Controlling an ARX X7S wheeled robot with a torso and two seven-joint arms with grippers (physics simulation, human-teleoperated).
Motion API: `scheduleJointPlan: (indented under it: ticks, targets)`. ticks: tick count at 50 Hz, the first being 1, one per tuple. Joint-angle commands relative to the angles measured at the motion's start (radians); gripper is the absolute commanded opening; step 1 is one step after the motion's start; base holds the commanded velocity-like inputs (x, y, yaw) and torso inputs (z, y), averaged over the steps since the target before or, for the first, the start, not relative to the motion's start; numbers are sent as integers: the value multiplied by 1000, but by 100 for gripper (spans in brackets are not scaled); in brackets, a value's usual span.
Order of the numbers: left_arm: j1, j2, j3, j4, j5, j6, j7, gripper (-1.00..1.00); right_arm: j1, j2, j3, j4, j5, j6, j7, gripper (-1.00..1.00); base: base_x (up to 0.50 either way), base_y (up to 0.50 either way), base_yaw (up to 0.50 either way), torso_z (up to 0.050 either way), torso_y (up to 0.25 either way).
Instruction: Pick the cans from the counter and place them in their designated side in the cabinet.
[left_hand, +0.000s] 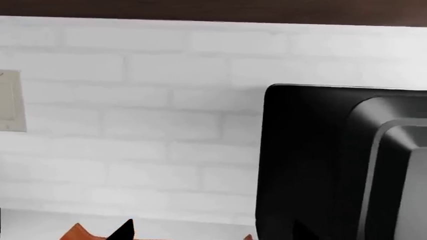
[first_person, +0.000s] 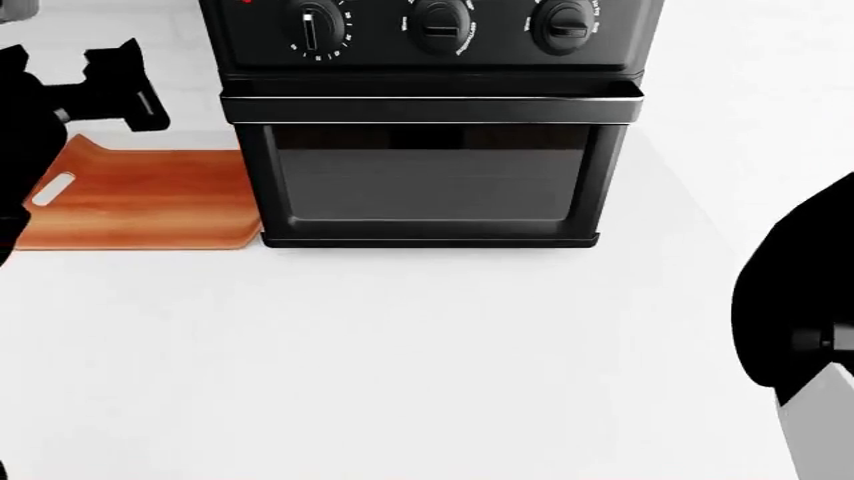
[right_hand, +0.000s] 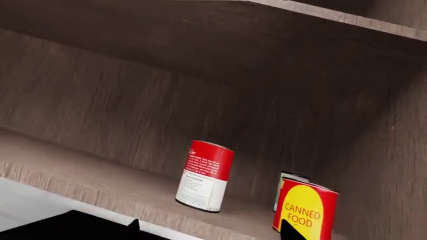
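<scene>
In the left wrist view we face a white brick wall (left_hand: 133, 100); a black appliance (left_hand: 333, 165) fills the right of the frame, and an orange cutting board (left_hand: 77, 232) peeks in at the lower left edge; only dark tips of the left arm's fingers (left_hand: 123, 231) show at the bottom, so we cannot tell whether they stand wide or narrow, and we see nothing between them.

In the head view the white counter (first_person: 400, 370) spreads across the lower frame with no can on the part in view; the black oven sits at top centre with the cutting board to its left; the left gripper (first_person: 114, 85) hangs at the upper left above the board, its opening unreadable; a dark bulk of the right arm (first_person: 794, 300) enters at the right edge, its fingers out of frame.

In the right wrist view we look into a wooden cabinet (right_hand: 133, 100); the red and white can (right_hand: 205, 176) stands upright on the shelf (right_hand: 87, 170) at centre, and the red can with the yellow label (right_hand: 305, 212) stands upright at the lower right, near the side wall, with a further tin (right_hand: 288, 187) partly hidden behind it; the two are apart; the right fingers (right_hand: 293, 231) show only as dark tips below, their state unclear.

We judge both cans already shelved, so the placing step seems at its end; next calls for drawing the right arm straight back without brushing the yellow-labelled can.
</scene>
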Motion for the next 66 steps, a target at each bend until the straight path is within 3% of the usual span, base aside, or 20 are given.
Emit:
scheduleJointPlan:
  ticks: [1,12,26,33,39,46,66]
  targets:
    - [24,16,-21,52,-41,-13,-2,100,-105,13,13,-172,-34,84,-20,100,0,0,0,0,0]
    - [61,32,-55,109,-90,-27,-6,100,-184,-35,10,-221,-301,85,-209,100,0,0,0,0,0]
    - [132,40,-102,205,-153,-42,-14,100,-295,-65,21,-298,-479,84,-313,100,0,0,0,0,0]
    - [170,53,-112,238,-164,-33,-20,100,-343,-102,24,-309,-766,84,-555,100,0,0,0,0,0]
    - [238,79,-127,281,-144,25,-28,100,-408,-124,33,-335,-860,78,-643,100,0,0,0,0,0]
    - [272,102,-159,303,-169,21,-55,100,-444,-148,37,-336,-1107,78,-866,100,0,0,0,0,0]
    - [314,122,-184,325,-187,31,-84,100,-467,-157,55,-291,-1322,87,-1064,100,0,0,0,0,0]
